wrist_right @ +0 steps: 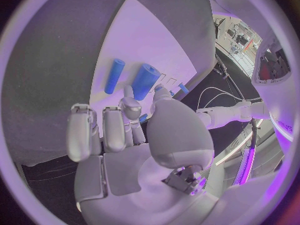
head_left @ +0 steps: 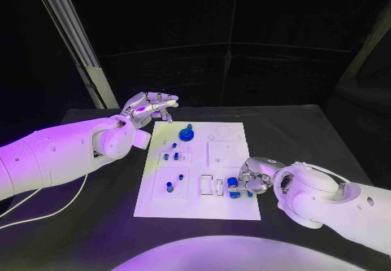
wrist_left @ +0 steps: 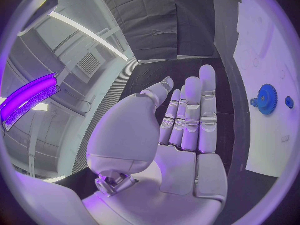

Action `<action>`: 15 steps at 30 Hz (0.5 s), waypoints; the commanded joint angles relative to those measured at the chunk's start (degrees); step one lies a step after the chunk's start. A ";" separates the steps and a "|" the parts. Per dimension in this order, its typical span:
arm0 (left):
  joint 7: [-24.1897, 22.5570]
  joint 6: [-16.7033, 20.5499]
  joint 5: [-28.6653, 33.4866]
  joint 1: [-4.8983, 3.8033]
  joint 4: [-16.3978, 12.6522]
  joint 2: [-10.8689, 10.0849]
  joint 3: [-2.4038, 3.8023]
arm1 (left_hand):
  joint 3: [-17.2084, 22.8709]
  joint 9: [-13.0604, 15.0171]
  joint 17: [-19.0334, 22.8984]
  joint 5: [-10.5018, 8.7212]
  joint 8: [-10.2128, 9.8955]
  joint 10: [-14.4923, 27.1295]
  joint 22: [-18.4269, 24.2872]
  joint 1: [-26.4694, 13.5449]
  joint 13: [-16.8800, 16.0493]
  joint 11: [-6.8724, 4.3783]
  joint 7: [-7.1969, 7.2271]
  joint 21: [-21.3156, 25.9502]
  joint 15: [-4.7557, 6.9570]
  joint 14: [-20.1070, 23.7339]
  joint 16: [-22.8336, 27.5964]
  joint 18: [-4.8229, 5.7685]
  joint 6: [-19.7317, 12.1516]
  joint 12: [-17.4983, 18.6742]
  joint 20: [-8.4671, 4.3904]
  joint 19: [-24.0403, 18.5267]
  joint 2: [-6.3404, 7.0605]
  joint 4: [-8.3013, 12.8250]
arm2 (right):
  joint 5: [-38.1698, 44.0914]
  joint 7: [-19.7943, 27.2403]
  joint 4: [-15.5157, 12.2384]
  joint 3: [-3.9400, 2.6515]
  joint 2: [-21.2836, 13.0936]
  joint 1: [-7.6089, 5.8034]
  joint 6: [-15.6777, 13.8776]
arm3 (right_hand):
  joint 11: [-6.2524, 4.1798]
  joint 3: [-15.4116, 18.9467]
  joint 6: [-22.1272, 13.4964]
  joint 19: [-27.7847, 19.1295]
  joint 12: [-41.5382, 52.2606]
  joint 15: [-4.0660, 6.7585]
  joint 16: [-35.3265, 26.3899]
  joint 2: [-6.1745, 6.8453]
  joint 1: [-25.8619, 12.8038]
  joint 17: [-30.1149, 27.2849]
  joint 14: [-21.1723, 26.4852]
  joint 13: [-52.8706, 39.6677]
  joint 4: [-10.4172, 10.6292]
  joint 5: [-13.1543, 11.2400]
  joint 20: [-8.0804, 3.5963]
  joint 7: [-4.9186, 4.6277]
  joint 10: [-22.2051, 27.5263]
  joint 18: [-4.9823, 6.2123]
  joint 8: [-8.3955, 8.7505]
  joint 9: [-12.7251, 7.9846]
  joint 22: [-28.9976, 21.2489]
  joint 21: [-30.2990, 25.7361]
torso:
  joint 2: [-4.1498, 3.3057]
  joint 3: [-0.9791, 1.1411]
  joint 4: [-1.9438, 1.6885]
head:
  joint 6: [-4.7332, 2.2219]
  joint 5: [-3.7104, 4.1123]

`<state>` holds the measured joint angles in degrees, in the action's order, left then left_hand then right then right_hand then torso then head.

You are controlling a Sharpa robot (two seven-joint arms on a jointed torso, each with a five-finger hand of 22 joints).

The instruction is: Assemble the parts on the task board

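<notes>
Currently the white rectangular task board lies flat in the middle of the black counter. The left silver many-fingered hand hangs above the counter off the board's far left corner, touching nothing. In the left wrist view its fingers stand nearly straight and close side by side, the thumb set a little apart, the palm bare; it holds nothing.

The right silver many-fingered hand sits low over the board's near right part. Just ahead of its fingertips lie two blue plastic cylinders: the thick blue cylinder, closest to the fingers, and the thin blue rod beside it, a little apart. In the right wrist view the thumb and one finger reach toward the thick cylinder's near end, while the other fingers are curled down. Whether they actually pinch it, I cannot tell.

A flat blue toothed gear sits on the board's far part, near the left hand's fingers but clear of them. Several small blue pegs stand in the board's left section, between the two hands.
</notes>
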<state>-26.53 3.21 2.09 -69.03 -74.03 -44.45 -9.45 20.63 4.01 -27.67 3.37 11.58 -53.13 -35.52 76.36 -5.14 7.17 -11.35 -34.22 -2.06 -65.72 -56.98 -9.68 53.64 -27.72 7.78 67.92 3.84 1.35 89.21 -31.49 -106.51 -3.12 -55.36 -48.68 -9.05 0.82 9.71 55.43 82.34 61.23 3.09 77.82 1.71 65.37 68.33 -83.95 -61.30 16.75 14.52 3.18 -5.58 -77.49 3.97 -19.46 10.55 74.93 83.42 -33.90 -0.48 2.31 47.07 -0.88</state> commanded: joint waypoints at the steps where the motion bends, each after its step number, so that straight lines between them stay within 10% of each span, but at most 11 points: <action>1: -0.36 -0.40 0.20 -0.06 -0.06 -0.01 0.04 | -0.01 -0.08 0.05 0.06 0.17 0.46 0.07 -0.03 0.07 -0.02 -0.09 0.37 -0.08 0.39 -0.25 -0.78 -0.42 -0.38 -0.12 0.17 -0.62 0.49 | 1.19 -1.08 0.27 -0.02 0.44 0.05 3.15 | 0.11 0.43 -0.57 0.28 0.34 0.05 0.23 -0.27 0.09 0.11 -2.49 -0.07 -0.02 0.23 -0.03 0.00 -0.44 -0.96 -0.37 0.09 1.61 0.34 | 0.03 0.01 0.02 | 0.00 -0.01; 15: -0.08 -0.71 0.20 -0.02 -0.05 0.00 0.03 | -0.01 -0.08 0.05 0.06 0.17 0.46 0.07 -0.03 0.07 -0.02 -0.09 0.37 -0.08 0.39 -0.25 -0.78 -0.42 -0.38 -0.12 0.17 -0.62 0.49 | 11.39 -1.53 2.78 -0.02 3.68 0.82 4.54 | 0.19 0.56 -1.42 0.35 1.17 -0.07 0.65 0.12 6.80 1.02 -2.45 -2.30 -1.81 -1.49 0.15 -0.10 -0.27 -1.04 -1.47 1.38 2.12 0.58 | -0.07 -0.07 -0.12 | -0.14 -0.12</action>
<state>-26.49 3.17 2.09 -68.97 -74.01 -44.45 -9.47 20.63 4.01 -27.67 3.37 11.58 -53.13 -35.53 76.36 -5.15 7.17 -11.35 -34.22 -2.06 -65.72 -56.98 -9.68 53.64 -27.72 7.78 67.92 3.84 1.34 95.93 -32.21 -104.26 -3.45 -51.77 -48.26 -6.79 0.82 10.38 54.38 82.33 62.07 3.08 78.20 1.93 71.14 69.29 -83.95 -63.42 15.35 13.30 3.18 -5.75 -77.49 3.98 -20.64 11.99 74.93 83.64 -33.94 -0.52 2.24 46.89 -0.93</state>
